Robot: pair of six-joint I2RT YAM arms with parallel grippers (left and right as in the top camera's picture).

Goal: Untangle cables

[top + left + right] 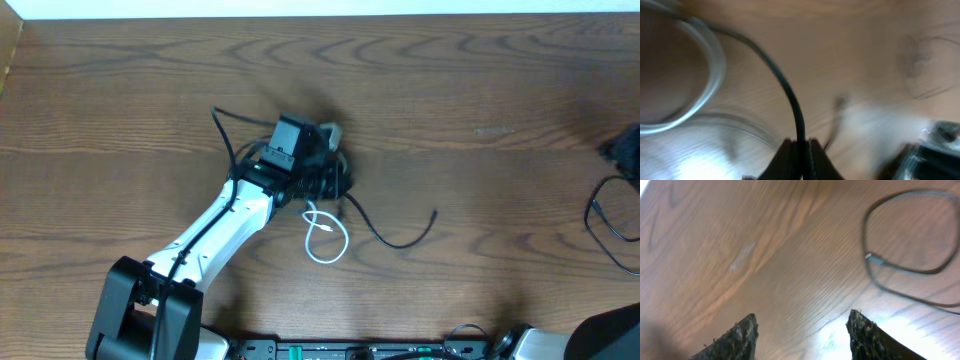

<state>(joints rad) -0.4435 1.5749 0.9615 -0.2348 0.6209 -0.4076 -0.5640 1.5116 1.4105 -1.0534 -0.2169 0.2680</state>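
From above, you see the left gripper (325,170) near the middle of the table (480,90), over a black cable (395,245) whose free length runs right and curls up at its tip; a white cable (343,243) lies in a small loop just below; a second black cable (592,207) loops at the right edge. In your left wrist view, the fingers pinch the black cable, which runs up and leftward. In your right wrist view, the right gripper (802,330) is spread, holding nothing.

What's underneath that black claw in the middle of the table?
A black cable pinched in the left gripper; a white cable loops beside it. From overhead, the gripper hides whatever else lies below.
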